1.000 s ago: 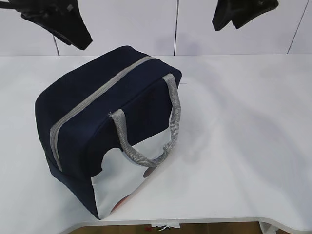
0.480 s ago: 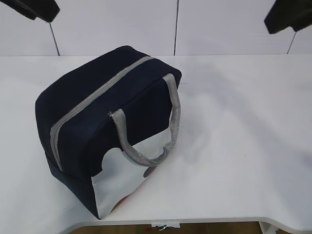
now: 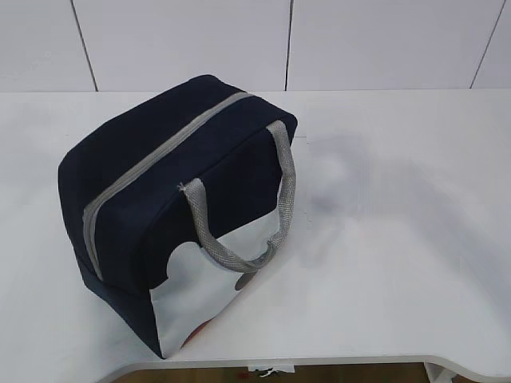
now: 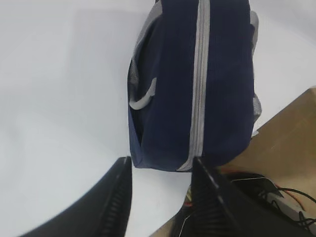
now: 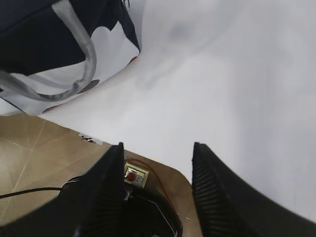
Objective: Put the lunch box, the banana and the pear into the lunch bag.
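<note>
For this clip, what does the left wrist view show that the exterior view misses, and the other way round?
Only the left wrist view: the left gripper, jaws apart and empty, hanging above the table edge, plus the brown floor and cables.

Only the exterior view: the boxy navy-blue fabric lunch bag's white side panel and the wall behind; no arm appears.

Both: the lunch bag, its grey zipper closed, its grey webbing handles, and the white table.

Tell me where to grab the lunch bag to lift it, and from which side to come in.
Take the lunch bag by the near grey handle, at the top of its loop. It droops over the white side panel, so come in from the front right and slip a claw finger under the webbing; the body looks too wide to pinch.
</note>
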